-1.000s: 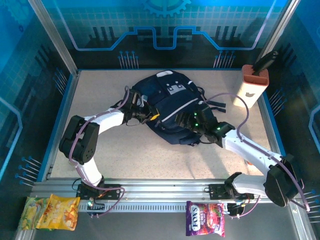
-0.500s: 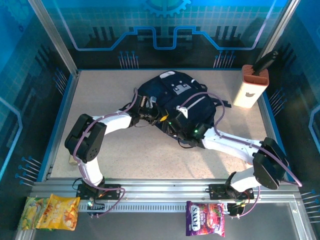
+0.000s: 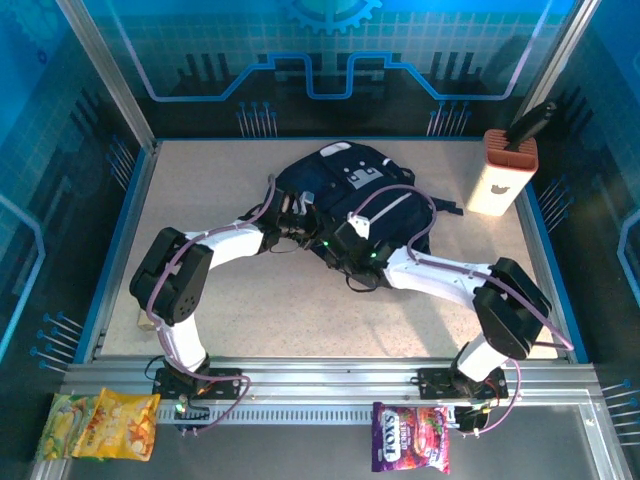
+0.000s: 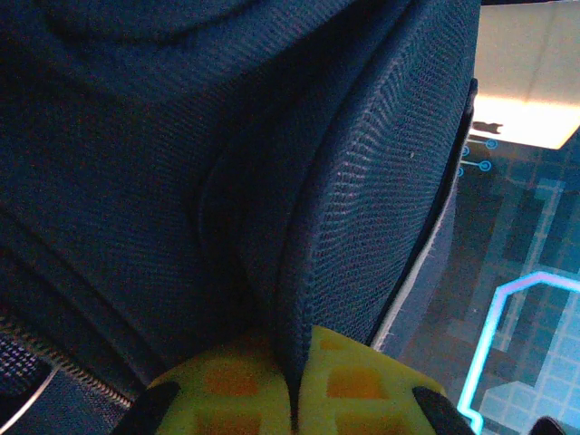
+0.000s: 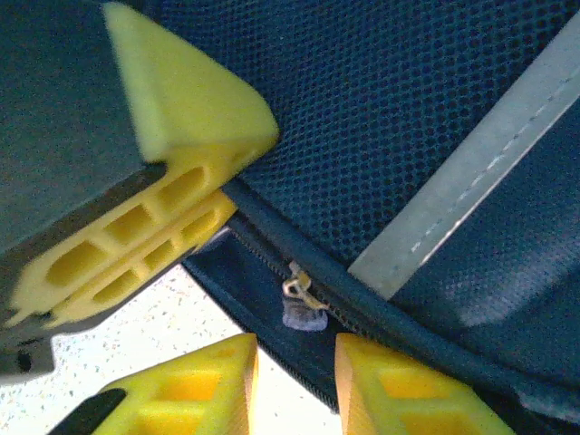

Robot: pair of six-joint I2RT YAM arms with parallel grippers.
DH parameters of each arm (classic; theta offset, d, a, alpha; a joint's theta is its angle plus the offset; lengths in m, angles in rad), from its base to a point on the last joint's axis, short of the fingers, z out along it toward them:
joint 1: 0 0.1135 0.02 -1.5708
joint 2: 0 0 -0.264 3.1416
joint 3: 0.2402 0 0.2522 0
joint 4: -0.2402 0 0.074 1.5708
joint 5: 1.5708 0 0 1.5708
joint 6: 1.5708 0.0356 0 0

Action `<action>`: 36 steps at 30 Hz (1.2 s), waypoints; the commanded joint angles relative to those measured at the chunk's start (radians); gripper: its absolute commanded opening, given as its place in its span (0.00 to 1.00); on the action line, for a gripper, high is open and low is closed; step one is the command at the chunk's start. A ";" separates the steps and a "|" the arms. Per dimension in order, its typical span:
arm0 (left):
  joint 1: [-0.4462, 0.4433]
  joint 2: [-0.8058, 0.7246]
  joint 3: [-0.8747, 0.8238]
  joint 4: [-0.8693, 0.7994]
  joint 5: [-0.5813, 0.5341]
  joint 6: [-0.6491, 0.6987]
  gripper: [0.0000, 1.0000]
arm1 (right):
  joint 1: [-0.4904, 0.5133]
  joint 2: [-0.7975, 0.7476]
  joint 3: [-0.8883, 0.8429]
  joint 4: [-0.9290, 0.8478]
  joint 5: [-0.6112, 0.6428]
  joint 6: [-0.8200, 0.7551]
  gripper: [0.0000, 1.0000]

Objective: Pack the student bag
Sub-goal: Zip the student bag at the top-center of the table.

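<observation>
The right gripper [image 5: 294, 390] has swung to the student bag [image 3: 350, 190]'s near edge, jaws narrowed but apart by the zipper pull [image 5: 302, 304]; left gripper [image 4: 294, 381] pinches bag fabric. Unzipping likely next.

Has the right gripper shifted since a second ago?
Yes. The right gripper has moved left over the student bag, farther from the white box with the orange top at the right rear.

The student bag [image 3: 340, 195] is dark navy weave with thin white stripes and grey-white patches. The tabletop [image 3: 280, 310] is speckled beige. The left hand [image 4: 292, 399] and right hand [image 5: 294, 381] are yellow-fingered. One snack packet [image 3: 100, 425] is yellow-orange, and the other pouch [image 3: 410, 437] is purple.
</observation>
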 commanded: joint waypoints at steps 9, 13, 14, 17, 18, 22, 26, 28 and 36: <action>-0.024 -0.008 0.047 0.034 0.111 0.030 0.00 | -0.035 0.080 0.088 -0.053 0.101 0.019 0.30; -0.024 -0.007 0.045 0.034 0.114 0.028 0.00 | -0.042 0.101 0.113 -0.080 0.122 0.026 0.29; -0.025 -0.008 0.043 0.036 0.114 0.028 0.00 | -0.044 0.104 0.117 -0.086 0.127 0.029 0.28; -0.024 -0.012 0.043 0.036 0.114 0.027 0.00 | -0.051 0.109 0.122 -0.098 0.130 0.034 0.23; -0.024 -0.014 0.042 0.035 0.111 0.028 0.00 | -0.052 0.110 0.122 -0.102 0.130 0.035 0.21; -0.014 -0.018 0.040 0.030 0.091 0.036 0.00 | -0.056 0.080 0.099 -0.113 0.129 0.035 0.15; -0.003 -0.012 0.054 0.014 0.065 0.047 0.00 | -0.057 0.012 0.039 -0.129 0.123 0.044 0.13; -0.003 -0.001 0.073 -0.004 0.063 0.059 0.00 | -0.058 -0.029 0.000 -0.139 0.123 0.059 0.12; -0.003 0.010 0.090 -0.012 0.066 0.067 0.00 | -0.070 -0.163 -0.114 -0.208 0.140 0.121 0.12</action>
